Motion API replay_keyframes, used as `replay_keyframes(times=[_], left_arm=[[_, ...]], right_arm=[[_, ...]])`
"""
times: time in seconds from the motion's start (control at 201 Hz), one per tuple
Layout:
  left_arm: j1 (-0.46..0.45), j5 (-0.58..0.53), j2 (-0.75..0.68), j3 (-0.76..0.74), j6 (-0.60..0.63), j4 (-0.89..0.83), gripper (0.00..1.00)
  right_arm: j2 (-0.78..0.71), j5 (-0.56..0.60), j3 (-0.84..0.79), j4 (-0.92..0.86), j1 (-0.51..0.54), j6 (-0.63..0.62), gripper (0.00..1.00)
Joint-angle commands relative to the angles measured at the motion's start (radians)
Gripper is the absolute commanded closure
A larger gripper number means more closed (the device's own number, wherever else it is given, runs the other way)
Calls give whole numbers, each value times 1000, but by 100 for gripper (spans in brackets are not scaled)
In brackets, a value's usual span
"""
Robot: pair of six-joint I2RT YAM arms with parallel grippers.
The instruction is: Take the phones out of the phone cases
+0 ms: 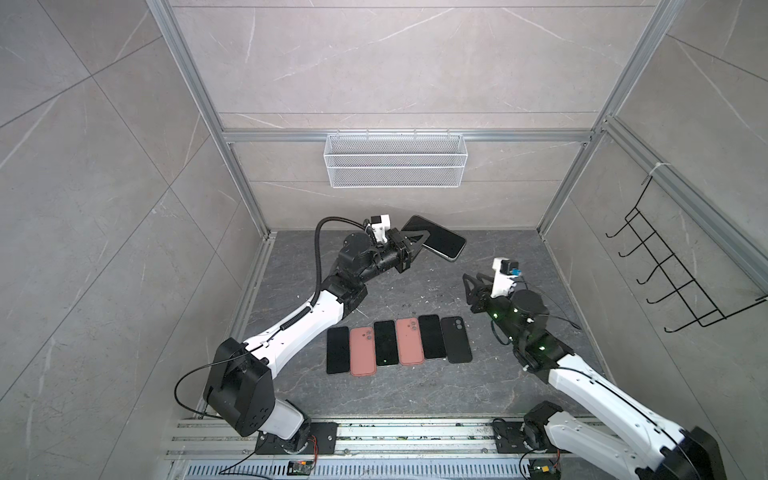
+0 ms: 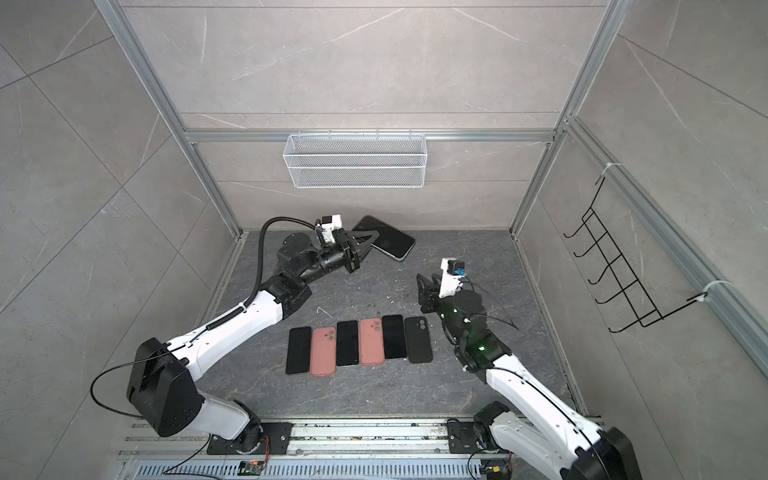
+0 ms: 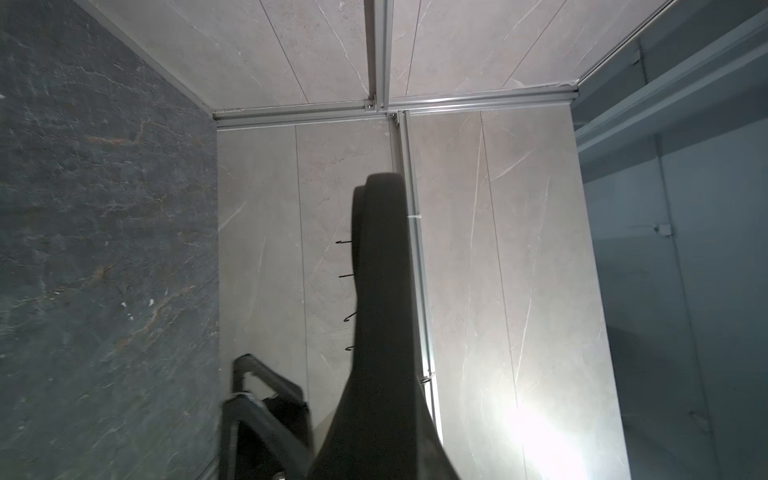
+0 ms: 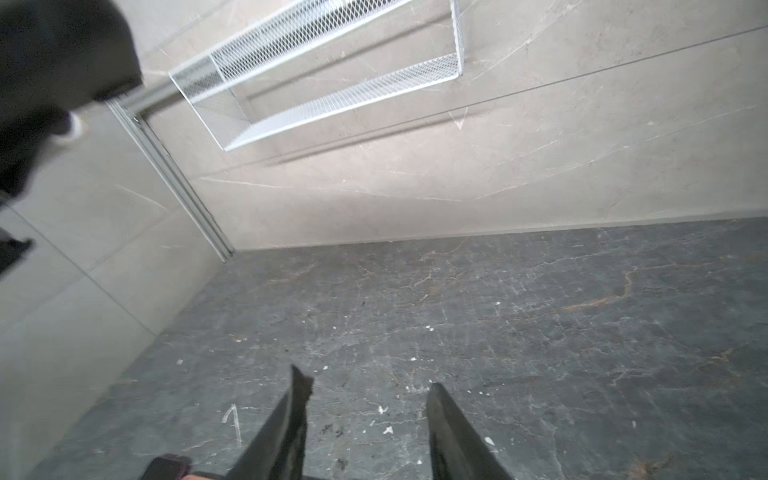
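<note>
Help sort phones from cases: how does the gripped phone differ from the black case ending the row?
The phone is raised, clamped in the left gripper; the black case lies flat on the table. The phone shows a glossy screen; the case a matte back with camera cutout. Both are dark.

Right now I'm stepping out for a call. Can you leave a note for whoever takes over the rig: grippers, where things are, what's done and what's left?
Left gripper: jaws shut on a dark phone, held tilted above the back of the table. I cannot tell if it wears a case.
Right gripper: jaws open, empty, over the table's right side.
Done: the front row alternates three phones, two pink cases and a black case.
Left: probably strip any case from the held phone, then set both down.
</note>
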Motion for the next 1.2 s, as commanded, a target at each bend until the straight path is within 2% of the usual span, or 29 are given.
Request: replay_keyframes(times=[0.0, 0.075, 0.105, 0.179, 0.234, 0.269, 0.359, 0.598, 0.652, 0.921, 1.19], left_arm=[[77, 261, -50, 112, 185, 0, 100], [110, 476, -25, 180, 336, -91, 100], [117, 536, -22, 203, 426, -182, 100], [124, 562, -39, 244, 663, -438, 100], [130, 593, -40, 272, 758, -528, 100], [135, 610, -41, 264, 741, -498, 100], [138, 648, -39, 227, 601, -299, 100], [136, 644, -16, 197, 473, -146, 100], [136, 637, -15, 193, 468, -138, 100], [135, 628, 13, 189, 427, -90, 100], [133, 618, 20, 187, 420, -83, 100]], right_arm=[[-53, -274, 81, -183, -91, 113, 48], [-33, -518, 158, -232, -179, 157, 47], [-17, -608, 183, -230, -202, 172, 47], [36, -775, 239, -212, -225, 214, 46], [78, -844, 273, -202, -227, 238, 46], [101, -873, 284, -180, -226, 269, 46], [135, -932, 290, -89, -226, 348, 46], [166, -998, 217, 226, -226, 579, 48], [167, -1008, 196, 303, -226, 629, 48], [183, -1019, 157, 463, -223, 755, 49], [234, -1018, 147, 584, -211, 839, 54]])
